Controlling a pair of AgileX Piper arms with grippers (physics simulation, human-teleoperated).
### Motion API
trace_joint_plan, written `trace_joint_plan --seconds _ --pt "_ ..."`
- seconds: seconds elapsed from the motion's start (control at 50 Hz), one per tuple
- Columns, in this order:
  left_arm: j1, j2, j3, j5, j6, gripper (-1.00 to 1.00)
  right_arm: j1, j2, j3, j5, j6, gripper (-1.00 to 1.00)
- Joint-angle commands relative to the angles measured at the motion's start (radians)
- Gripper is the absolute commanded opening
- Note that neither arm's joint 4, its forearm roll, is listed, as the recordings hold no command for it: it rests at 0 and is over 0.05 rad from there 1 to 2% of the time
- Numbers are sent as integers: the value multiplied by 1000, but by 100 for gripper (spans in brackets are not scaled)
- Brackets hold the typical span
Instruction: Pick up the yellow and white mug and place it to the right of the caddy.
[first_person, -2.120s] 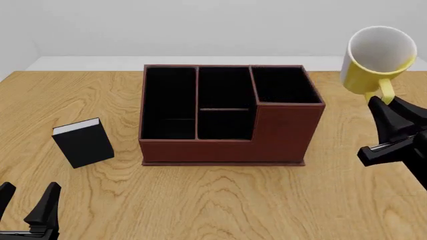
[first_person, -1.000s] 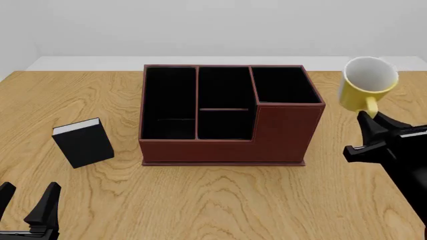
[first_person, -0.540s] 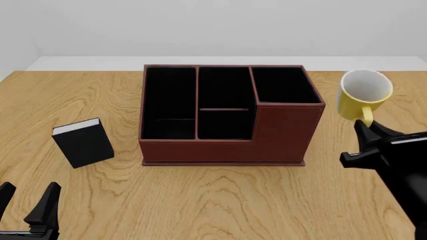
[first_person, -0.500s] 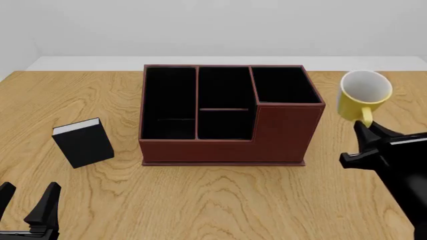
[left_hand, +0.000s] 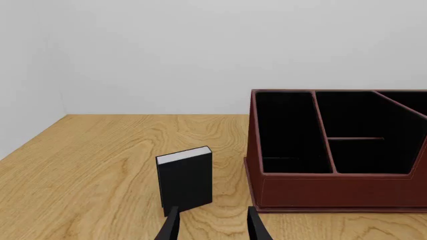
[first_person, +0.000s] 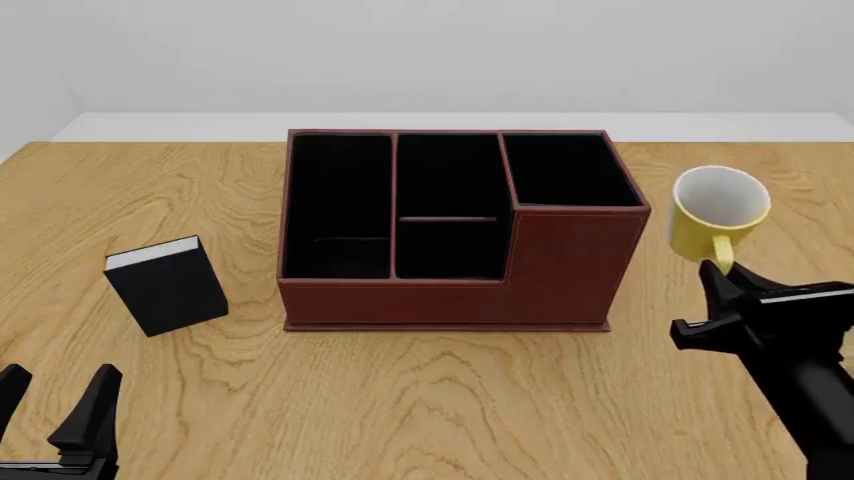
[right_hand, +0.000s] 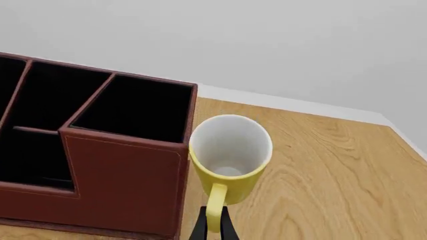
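Pale grey wall backs a wood-grain bench (first_person: 441, 400) that fills most of the front view. At the right of that view the mug (first_person: 718, 212) sits just beside the caddy's (first_person: 454, 235) taller end, mouth tipped toward the camera so the white inside shows. Its handle points down the frame into the right claw (first_person: 722, 285), whose fingers are pressed onto the handle; in the right wrist view the handle (right_hand: 215, 207) runs between the two dark fingertips (right_hand: 198, 229) at the bottom edge. Whether the mug's base touches the bench cannot be told, since its lower side is hidden by its own body and by the claw. A narrow gap between mug and caddy wall shows in the right wrist view.

Only the claw and forearm of the right arm are seen, coming in from the lower right corner and cut off by the frame.

The left claw (first_person: 54, 410) sits at the lower left corner of the front view, fingers spread with nothing between them, its arm out of frame. A black book (first_person: 166, 285) with white pages stands at the left, apart from the caddy; in the left wrist view it rises just past the fingertips (left_hand: 169, 229).
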Motion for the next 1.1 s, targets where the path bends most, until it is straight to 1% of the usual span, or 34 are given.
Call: trace_joint_plan --seconds 0.02,0.32,0.4,0.52,0.58,1.1 --pt "0 0 0 0 0 100 -10 63 22 -71 13 -100" --pt "0 0 0 0 0 100 -22 123 38 -130 18 -100" --pt "0 0 0 0 0 100 -24 158 45 -163 18 -100" --pt "0 0 0 0 0 100 -25 184 49 -186 17 -100" --pt "0 0 0 0 0 100 -28 219 53 -218 14 -100" --pt "0 0 0 0 0 100 -43 315 69 -305 15 -100"
